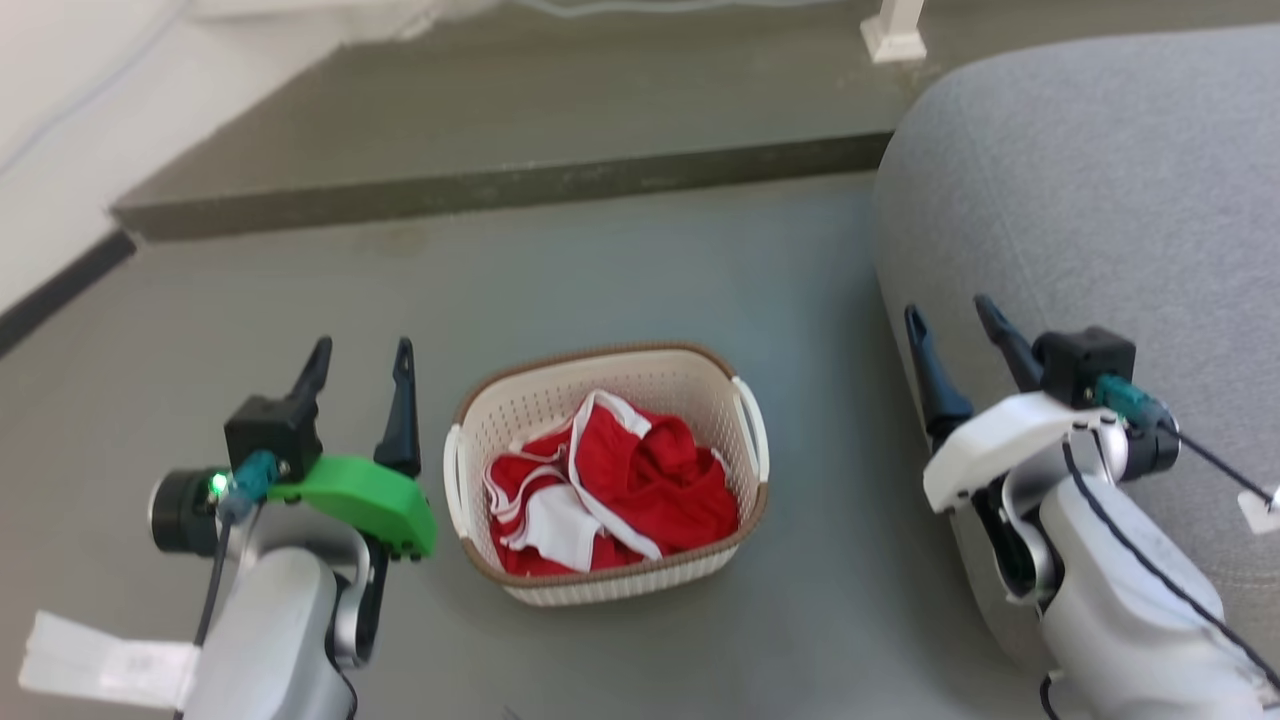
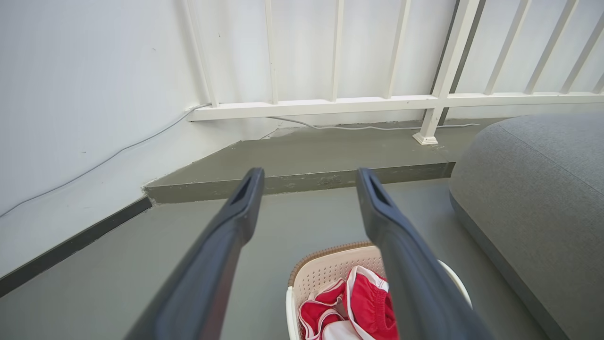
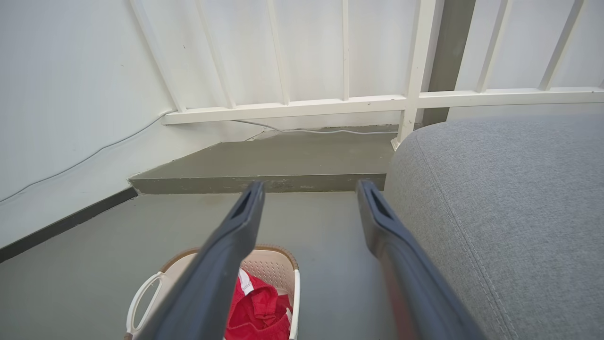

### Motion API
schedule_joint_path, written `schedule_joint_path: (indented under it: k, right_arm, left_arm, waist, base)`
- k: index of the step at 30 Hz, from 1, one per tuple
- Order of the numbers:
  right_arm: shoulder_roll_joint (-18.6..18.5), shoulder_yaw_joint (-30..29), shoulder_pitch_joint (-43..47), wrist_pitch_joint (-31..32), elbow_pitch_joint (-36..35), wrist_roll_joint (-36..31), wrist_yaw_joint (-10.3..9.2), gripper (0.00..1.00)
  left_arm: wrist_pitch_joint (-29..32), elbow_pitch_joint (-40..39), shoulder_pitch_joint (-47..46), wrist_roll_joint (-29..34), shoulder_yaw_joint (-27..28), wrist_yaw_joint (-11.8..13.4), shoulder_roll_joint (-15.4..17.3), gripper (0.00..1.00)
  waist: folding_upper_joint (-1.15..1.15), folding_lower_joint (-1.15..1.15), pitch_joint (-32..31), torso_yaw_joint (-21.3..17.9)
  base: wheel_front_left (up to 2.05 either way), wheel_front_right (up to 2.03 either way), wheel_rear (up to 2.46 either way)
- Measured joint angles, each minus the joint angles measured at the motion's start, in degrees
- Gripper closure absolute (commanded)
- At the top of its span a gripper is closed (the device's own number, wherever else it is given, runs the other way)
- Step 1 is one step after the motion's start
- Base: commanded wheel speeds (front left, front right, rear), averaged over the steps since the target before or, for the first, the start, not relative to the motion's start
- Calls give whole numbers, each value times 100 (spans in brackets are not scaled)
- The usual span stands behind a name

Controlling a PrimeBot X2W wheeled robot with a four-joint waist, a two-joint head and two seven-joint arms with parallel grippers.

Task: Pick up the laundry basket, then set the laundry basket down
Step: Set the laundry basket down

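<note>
Basket [image 1: 610, 351] sits upright on the grey floor [image 1: 650, 260], just toward 6 o'clock from the middle of the head view, with nothing holding it. The left gripper [image 1: 362, 350] hangs at its 9 o'clock, close to the left handle [image 1: 452, 470] but apart from it, fingers spread and empty. The right gripper [image 1: 948, 310] hangs at its 3 o'clock, farther off and in front of the sofa [image 1: 1080, 200], also spread and empty. A basket resting on the floor between two empty grippers fits either a moment ahead of the lift or one after the set-down; the pictures do not settle which, so no next move can be named. As a judgement on handling, the thin white loop handles at 9 and 3 o'clock look like the natural holds, and an even hold on both sides would keep the load level. The basket is cream plastic, a rounded rectangle with perforated walls and a brown woven-look rim. Crumpled red-and-white clothes [image 1: 620, 480] fill it, soft and loose. The sofa is coarse grey fabric, and a concrete step [image 1: 500, 185] runs across at 12 o'clock.
</note>
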Motion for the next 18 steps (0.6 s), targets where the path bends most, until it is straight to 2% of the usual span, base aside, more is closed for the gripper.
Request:
schedule_joint_path:
  k: [18]
  right_arm:
    - [-65, -140, 1195, 0, -689, -219, -160, 0]
  left_arm:
    - [0, -1025, 1514, 261, 185, 151, 34, 0]
  waist:
    - [0, 0, -828, -92]
  base:
    - [0, 0, 0]
